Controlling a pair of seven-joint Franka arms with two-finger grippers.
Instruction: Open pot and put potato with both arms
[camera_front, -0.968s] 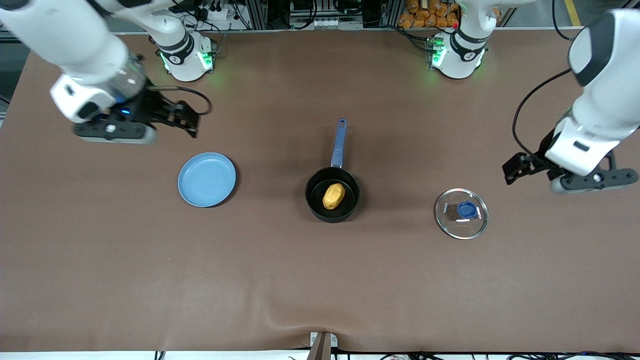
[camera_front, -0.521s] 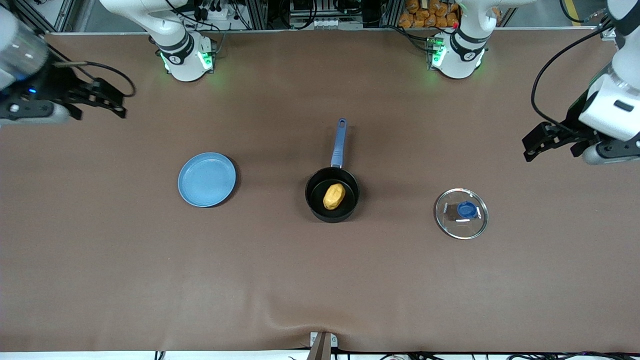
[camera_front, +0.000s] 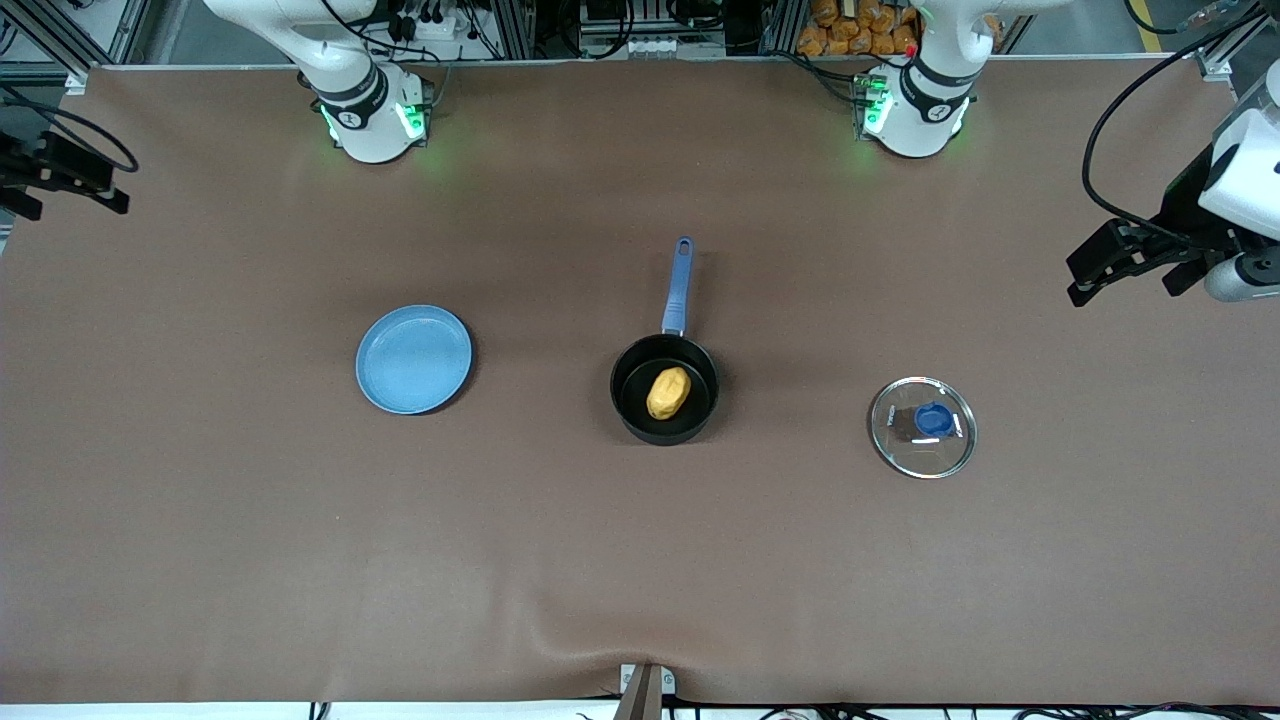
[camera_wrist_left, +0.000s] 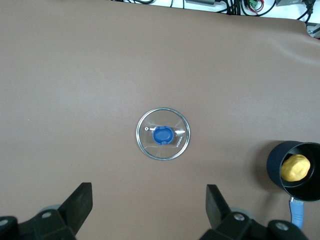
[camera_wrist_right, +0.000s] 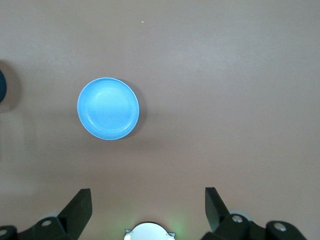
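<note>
The potato (camera_front: 667, 392) lies inside the uncovered pot (camera_front: 664, 389) at mid-worktop (camera_front: 640, 560), the glass lid (camera_front: 922, 427) flat on the worktop toward the left arm's end. The 2 claws hang wide and empty: left claw (camera_front: 1095, 268) and right claw (camera_front: 60, 180) over their own ends. A blue plate (camera_front: 414, 359) sits bare.

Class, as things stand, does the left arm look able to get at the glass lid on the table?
Probably yes: the lid lies alone on bare table toward the left arm's end, and the left gripper is open and empty with nothing between them.
</note>
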